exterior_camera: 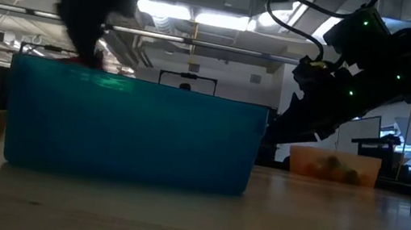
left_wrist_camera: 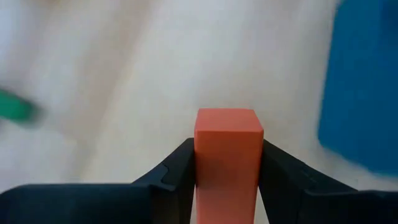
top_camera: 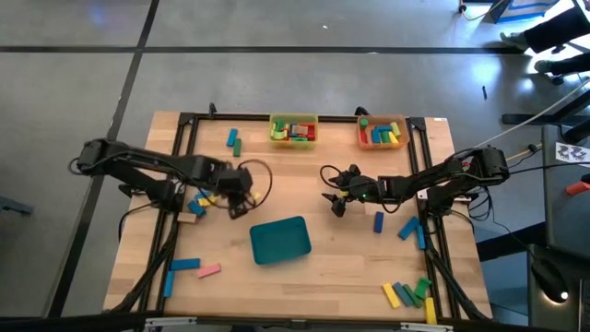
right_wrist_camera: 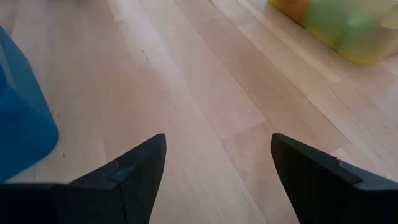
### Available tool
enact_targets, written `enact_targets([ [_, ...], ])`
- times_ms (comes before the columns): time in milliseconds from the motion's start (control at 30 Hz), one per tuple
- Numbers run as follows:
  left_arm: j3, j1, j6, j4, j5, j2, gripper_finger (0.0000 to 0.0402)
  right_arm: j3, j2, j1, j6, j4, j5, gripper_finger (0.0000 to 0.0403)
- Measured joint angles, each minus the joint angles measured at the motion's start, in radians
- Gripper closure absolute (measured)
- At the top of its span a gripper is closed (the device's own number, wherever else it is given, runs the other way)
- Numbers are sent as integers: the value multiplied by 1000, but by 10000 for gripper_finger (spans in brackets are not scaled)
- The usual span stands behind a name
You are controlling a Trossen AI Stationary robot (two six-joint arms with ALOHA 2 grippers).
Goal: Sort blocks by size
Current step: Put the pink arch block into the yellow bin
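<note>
While the left end effector [left_wrist_camera: 227, 171] clamps an orange-red block [left_wrist_camera: 226, 155], the right end effector [right_wrist_camera: 217, 165] gapes.

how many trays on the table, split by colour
yellow tray: 1
orange tray: 1
teal tray: 1
total: 3

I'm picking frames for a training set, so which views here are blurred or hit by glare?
Left wrist view: the table is smeared, only the red block in the left hand is crisp. Low view: ceiling lights glare and the arms are dark silhouettes behind the teal tray. High view: bright glare at the upper right corner.
</note>
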Motion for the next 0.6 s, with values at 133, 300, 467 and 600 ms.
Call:
enact_targets([
  [133,40,92,156,131,-62,0,275,0,0,-1,0,1,0,111],
  [300,44,214,353,345,-64,0,275,0,0,-1,-3,2,1,111],
  [467,44,328,493,525,-55,11,275,0,0,-1,-3,3,60,111],
  [600,44,414,553,644,3,62,275,0,0,-1,-3,2,71,111],
])
